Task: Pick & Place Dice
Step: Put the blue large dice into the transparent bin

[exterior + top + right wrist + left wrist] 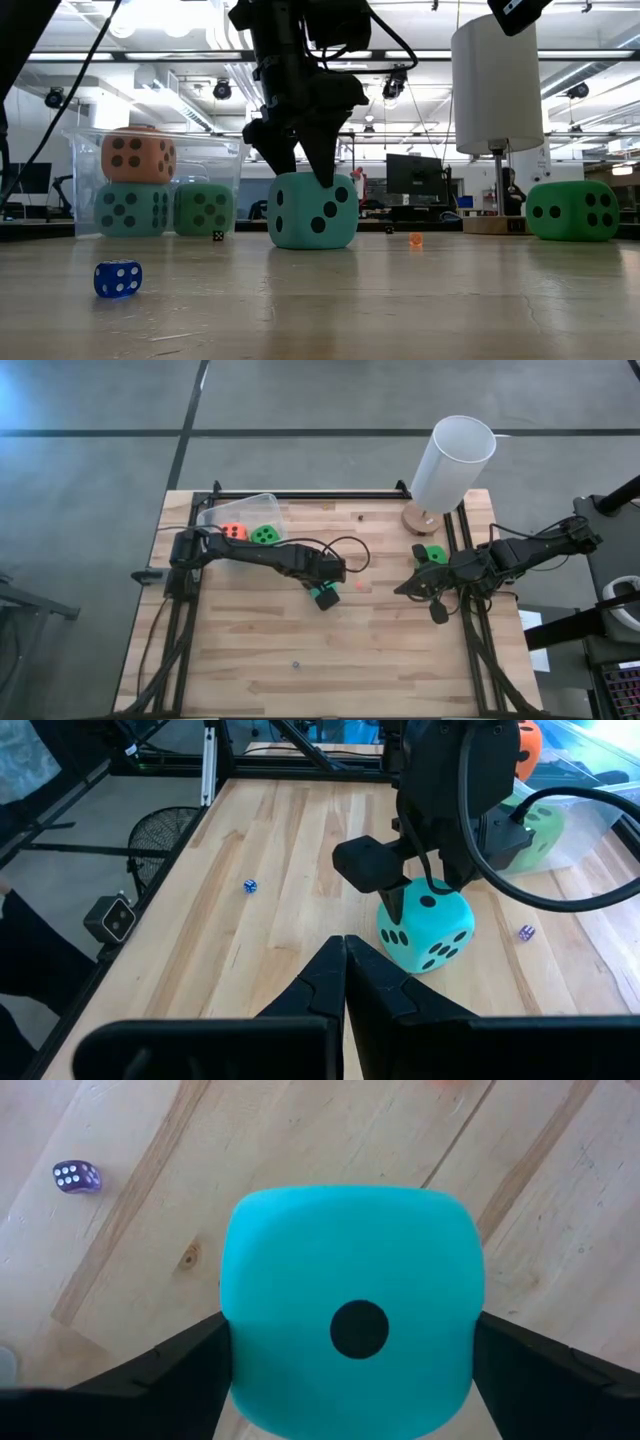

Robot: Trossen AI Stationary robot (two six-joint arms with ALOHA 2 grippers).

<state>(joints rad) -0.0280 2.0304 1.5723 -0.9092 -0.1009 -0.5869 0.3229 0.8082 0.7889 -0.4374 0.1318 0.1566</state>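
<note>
A teal die (326,598) (313,210) rests on its bottom face on the wooden table, near the middle. My left gripper (300,170) (350,1380) stands over it, one finger on each side. My right gripper (345,945) (400,588) hangs shut above the table's right side, touching nothing. A green die (432,554) (572,210) lies on the table near it. In the clear tub (240,515) an orange die (138,155) sits on top of a teal one (132,208), beside a green one (203,208). My left gripper has the teal die between its two fingers (190,1370), which lie against two opposite side faces (245,1360) with no gap showing. They come steeply from above and reach only the die's upper part (325,182). The die stands on the table, its one-pip face up.
A tall white cylinder (452,465) on a wooden foot stands at the far right. A tiny blue die (118,278) (76,1177) and a tiny orange thing (415,239) lie loose on the boards. Black rails (470,610) run along the table's sides.
</note>
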